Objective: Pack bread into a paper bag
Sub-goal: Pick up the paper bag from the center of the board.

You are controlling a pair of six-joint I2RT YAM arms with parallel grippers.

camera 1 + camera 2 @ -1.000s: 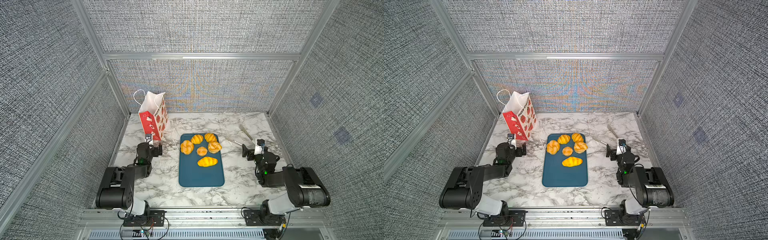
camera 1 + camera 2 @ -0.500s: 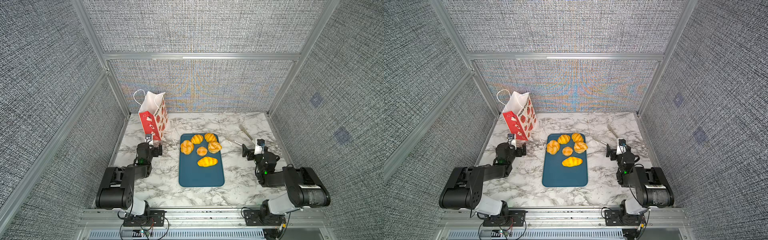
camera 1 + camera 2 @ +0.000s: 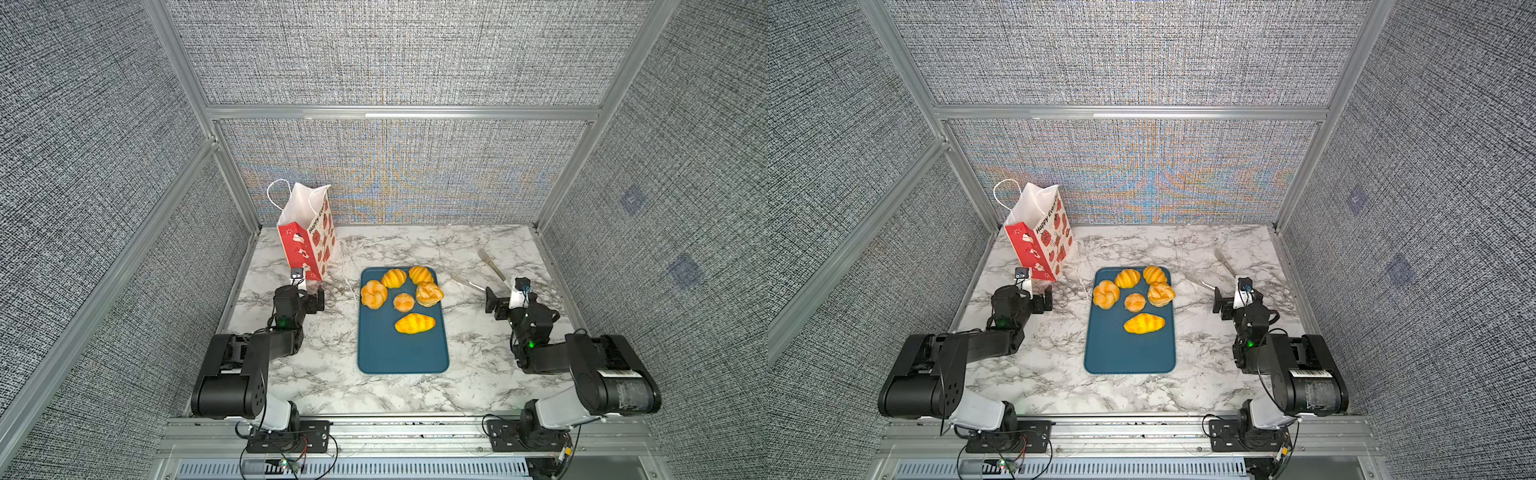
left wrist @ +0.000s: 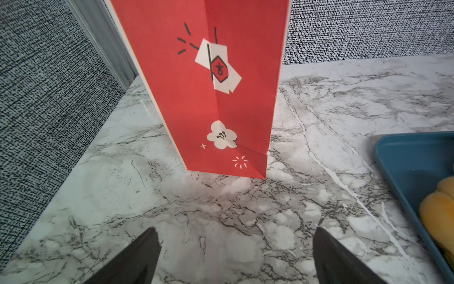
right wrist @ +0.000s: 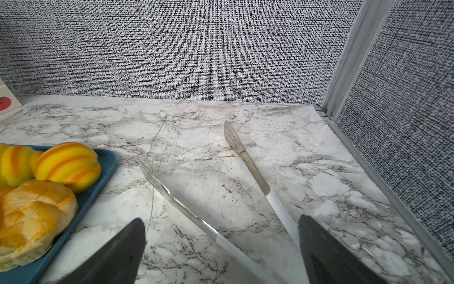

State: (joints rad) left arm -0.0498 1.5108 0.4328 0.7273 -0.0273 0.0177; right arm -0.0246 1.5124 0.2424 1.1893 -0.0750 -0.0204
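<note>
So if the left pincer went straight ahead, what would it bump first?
Probably the upright red-and-white paper gift bag: its red side stands right ahead of the open left pincer, with only bare marble tabletop between.

We count six pieces of bread (image 3: 403, 302) in both top views: three ridged croissants (image 3: 415, 323), two twisted knot rolls (image 3: 374, 294) and one round bun (image 3: 1135, 302). All six sit on one blue tray (image 3: 402, 353). We see one paper bag (image 3: 309, 237), one pair of tongs (image 3: 493, 266) and two grippers: one left gripper (image 4: 235, 231), one right gripper (image 5: 221, 218).
</note>
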